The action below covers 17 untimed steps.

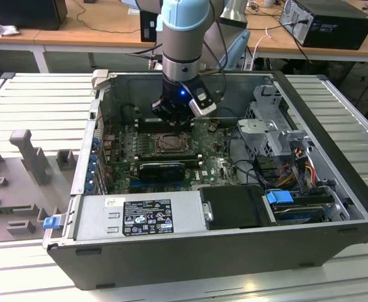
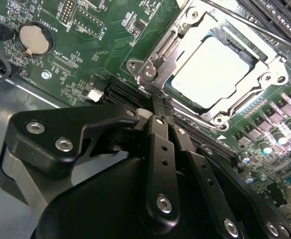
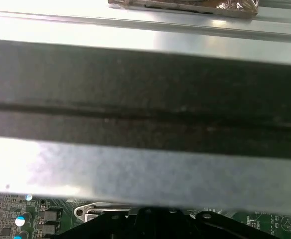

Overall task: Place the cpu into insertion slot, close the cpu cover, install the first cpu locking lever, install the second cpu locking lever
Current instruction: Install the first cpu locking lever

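— CPU [image 2: 216, 73] placement, how does it stand?
— Its pale face lies flat in the insertion slot [image 2: 182, 37], just beyond the tool's [image 2: 161, 102] tips.
— And the tool?
— Its black fingers [image 2: 157, 144] are pressed together, holding nothing, with the tips right at the near corner of the socket.
— The cpu cover [image 2: 264, 69]?
— Its silvery frame lies down around the chip.
— Farther out?
— Green motherboard [image 2: 60, 59] with a coin battery [image 2: 34, 39], all inside the open computer case [image 1: 234, 251] on the slatted table [image 1: 33, 100].
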Available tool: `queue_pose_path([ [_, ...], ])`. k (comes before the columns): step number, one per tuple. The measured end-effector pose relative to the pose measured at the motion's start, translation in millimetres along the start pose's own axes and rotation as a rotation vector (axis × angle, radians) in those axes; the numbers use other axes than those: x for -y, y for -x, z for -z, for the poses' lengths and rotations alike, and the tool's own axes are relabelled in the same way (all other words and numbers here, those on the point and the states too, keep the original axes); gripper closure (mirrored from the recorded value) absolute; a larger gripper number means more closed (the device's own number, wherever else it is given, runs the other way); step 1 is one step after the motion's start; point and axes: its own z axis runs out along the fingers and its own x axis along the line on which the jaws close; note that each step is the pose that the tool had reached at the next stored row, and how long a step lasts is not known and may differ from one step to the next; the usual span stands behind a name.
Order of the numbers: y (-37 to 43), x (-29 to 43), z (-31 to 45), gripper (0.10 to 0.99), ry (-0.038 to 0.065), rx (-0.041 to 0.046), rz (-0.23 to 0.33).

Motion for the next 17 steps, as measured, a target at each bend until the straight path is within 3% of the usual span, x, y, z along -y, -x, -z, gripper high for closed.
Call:
queue_pose_path([
  [6, 0.0, 0.2, -1.5, 0.98, -0.015, -0.0011, 0.0],
  [10, 0.0, 0.4, -3.3, 0.98, -0.017, -0.0013, 0.0],
  [12, 0.1, 0.6, -3.5, 0.98, -0.012, -0.001, 0.0],
  [14, 0.2, 0.4, -3.7, 0.98, 0.008, 0.0006, 0.0],
  [17, 0.3, -0.3, 2.9, 0.98, 0.01, 0.0009, 0.0],
])
